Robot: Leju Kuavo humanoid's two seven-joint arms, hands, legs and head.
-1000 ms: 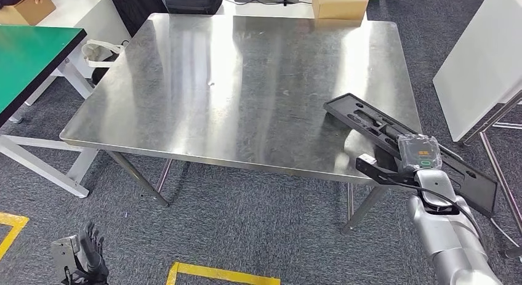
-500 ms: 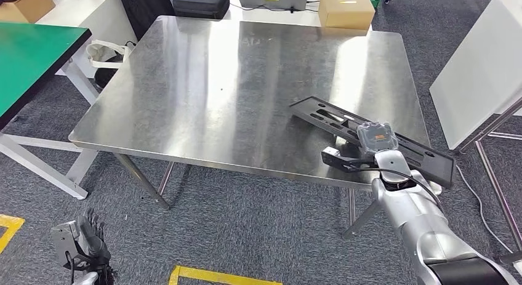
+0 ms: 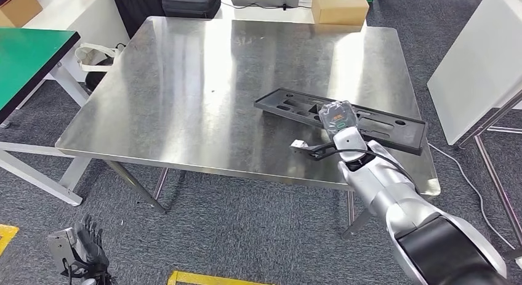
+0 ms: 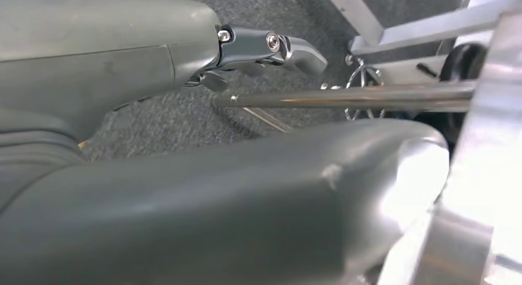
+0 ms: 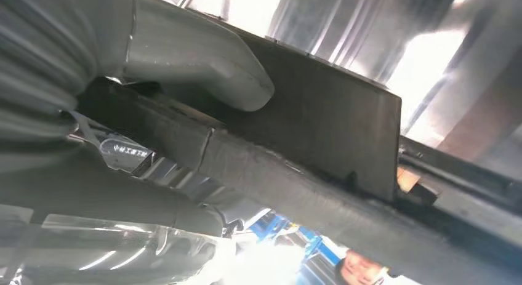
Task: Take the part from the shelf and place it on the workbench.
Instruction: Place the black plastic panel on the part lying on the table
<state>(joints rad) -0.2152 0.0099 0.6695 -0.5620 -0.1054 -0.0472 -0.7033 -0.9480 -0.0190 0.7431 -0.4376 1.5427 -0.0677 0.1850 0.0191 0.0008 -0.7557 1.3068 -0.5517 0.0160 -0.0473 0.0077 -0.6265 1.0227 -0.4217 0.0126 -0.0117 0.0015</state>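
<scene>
Right hand (image 3: pixel 337 120) holds long black part (image 3: pixel 375 122), moved further in over metal table (image 3: pixel 203 88) than second ago; almost down. Left hand (image 3: pixel 83 251) hangs low, fingers: cannot tell

One black part (image 3: pixel 345 114) on one steel workbench (image 3: pixel 203 94). Two robot hands: right (image 3: pixel 338 120), left (image 3: pixel 86 251). Two cardboard boxes (image 3: pixel 339 6), one black case (image 3: pixel 189 2).
</scene>
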